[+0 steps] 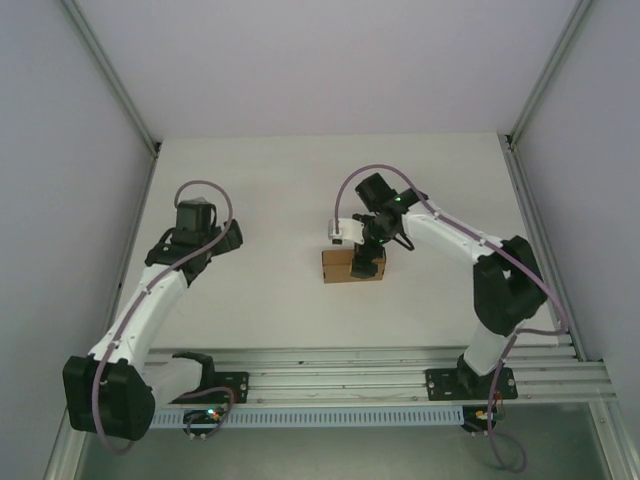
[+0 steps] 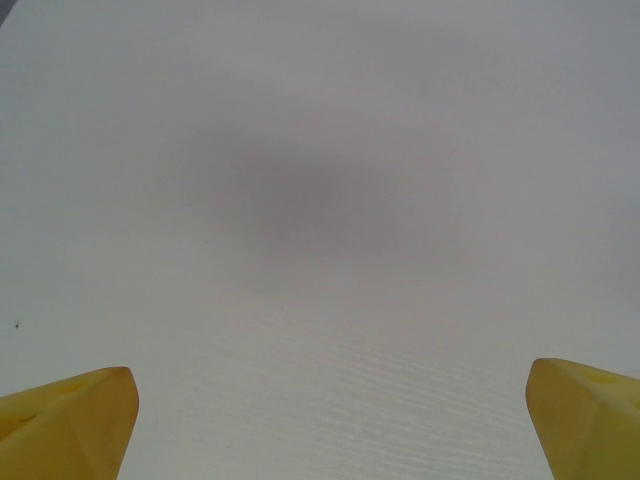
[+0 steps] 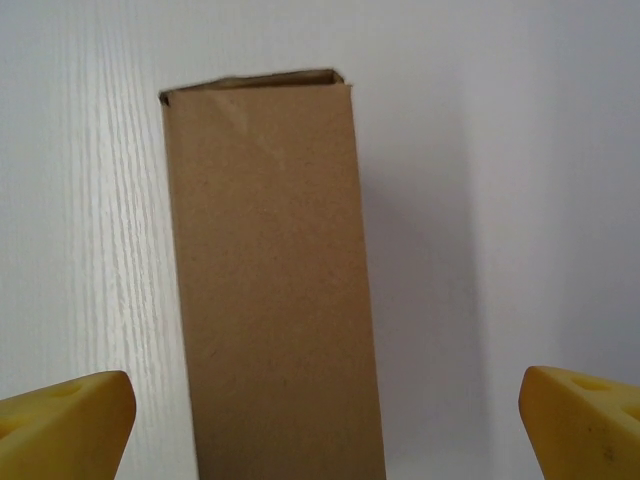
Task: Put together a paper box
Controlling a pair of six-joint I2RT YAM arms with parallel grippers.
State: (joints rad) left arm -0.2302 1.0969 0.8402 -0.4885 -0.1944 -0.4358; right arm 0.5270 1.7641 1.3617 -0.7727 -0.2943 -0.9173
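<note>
One paper box [image 1: 338,268] (brown) on table [image 1: 270,200]

No text, label, brand, number or sign is readable anywhere here.

- Top external: we sit high above and behind the arm bases [image 1: 455,385], looking down and forward over the whole bench [image 1: 280,190]. It is the far, wide view, with enclosure walls [image 1: 60,200] on both sides.
- Left wrist: we ride the left arm and look out between the spread yellow fingertips [image 2: 70,420] of the left tool [image 2: 330,385], close on the bare bench surface.
- Right wrist: mounted the same way on the right tool [image 3: 325,400], close to the bench, with the paper box [image 3: 270,290] running up mid-frame.
- Shared: top external and right wrist both take in that box and the bench beside it.
</note>
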